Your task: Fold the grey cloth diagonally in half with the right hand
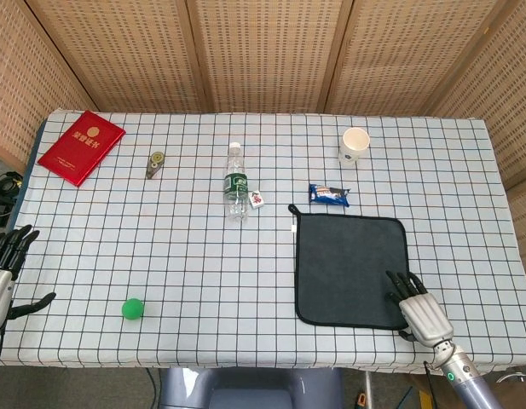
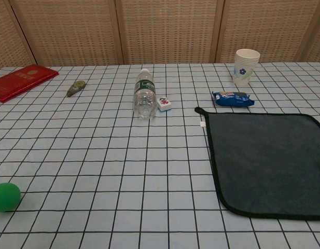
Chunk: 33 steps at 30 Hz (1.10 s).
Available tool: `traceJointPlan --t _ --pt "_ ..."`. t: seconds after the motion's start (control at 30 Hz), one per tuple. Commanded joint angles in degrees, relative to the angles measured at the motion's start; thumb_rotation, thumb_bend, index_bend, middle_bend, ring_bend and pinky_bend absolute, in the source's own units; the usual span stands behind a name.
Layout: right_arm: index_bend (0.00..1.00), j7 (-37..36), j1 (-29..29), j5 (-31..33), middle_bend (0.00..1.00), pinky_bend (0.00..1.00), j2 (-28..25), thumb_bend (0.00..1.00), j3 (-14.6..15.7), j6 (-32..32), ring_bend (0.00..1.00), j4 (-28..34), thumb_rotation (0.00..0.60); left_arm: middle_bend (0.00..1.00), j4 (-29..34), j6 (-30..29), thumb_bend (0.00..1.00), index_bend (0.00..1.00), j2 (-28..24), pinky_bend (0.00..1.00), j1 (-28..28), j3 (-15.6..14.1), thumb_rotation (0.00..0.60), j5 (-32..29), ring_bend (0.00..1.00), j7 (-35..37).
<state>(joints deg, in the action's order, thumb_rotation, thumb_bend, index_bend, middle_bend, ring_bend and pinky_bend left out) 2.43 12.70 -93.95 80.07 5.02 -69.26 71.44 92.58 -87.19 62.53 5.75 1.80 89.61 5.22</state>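
Note:
The grey cloth [image 1: 349, 269] lies flat and unfolded on the checked table, a dark square with a small loop at its far left corner; the chest view shows the cloth [image 2: 266, 158] at the right. My right hand [image 1: 419, 308] is over the cloth's near right corner, fingers spread and pointing away from me, their tips resting on the fabric. It holds nothing. My left hand [image 1: 5, 273] hangs at the table's near left edge, open, far from the cloth. Only a fingertip of my right hand appears in the chest view.
A lying water bottle [image 1: 236, 182], a small tile [image 1: 257, 199] and a blue snack packet [image 1: 329, 195] sit just beyond the cloth. A paper cup [image 1: 355, 144] stands at the back, a red booklet [image 1: 82, 146] far left, a green ball [image 1: 133, 308] near left.

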Motion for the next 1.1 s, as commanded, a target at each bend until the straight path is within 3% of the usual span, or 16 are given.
traceJointPlan --t 0.03,0.17,0.4,0.77,1.1 --pt "0.36 -0.01 0.11 0.14 0.00 0.00 0.16 0.17 0.03 0.18 0.00 -0.19 0.600 0.00 0.00 -0.02 0.00 0.00 -0.01 0.00 -0.02 -0.02 0.600 0.01 0.00 0.05" --pt "0.37 -0.02 0.29 0.42 0.00 0.00 0.70 0.20 -0.12 0.18 0.00 -0.88 0.600 0.00 0.02 -0.01 0.00 0.00 -0.04 0.00 -0.04 -0.10 0.600 0.12 0.00 0.15" --pt "0.38 -0.65 0.38 0.31 0.00 0.00 1.12 0.35 -0.16 -0.74 0.00 -1.37 0.600 0.00 0.07 0.01 0.00 0.00 -0.11 0.00 -0.06 -0.10 0.600 0.08 0.00 0.36" --pt "0.38 -1.67 0.37 0.15 0.00 0.00 0.64 0.46 0.13 -1.66 0.00 -1.10 0.600 0.00 0.08 0.07 0.00 0.00 -0.18 0.00 -0.03 -0.17 0.600 0.20 0.00 0.41" --pt "0.43 -2.91 0.24 -0.40 0.00 0.00 0.61 0.62 0.35 -2.97 0.00 -1.47 0.600 0.00 0.14 -0.04 0.00 0.00 -0.26 0.00 -0.07 -0.22 0.600 0.34 0.00 0.47"
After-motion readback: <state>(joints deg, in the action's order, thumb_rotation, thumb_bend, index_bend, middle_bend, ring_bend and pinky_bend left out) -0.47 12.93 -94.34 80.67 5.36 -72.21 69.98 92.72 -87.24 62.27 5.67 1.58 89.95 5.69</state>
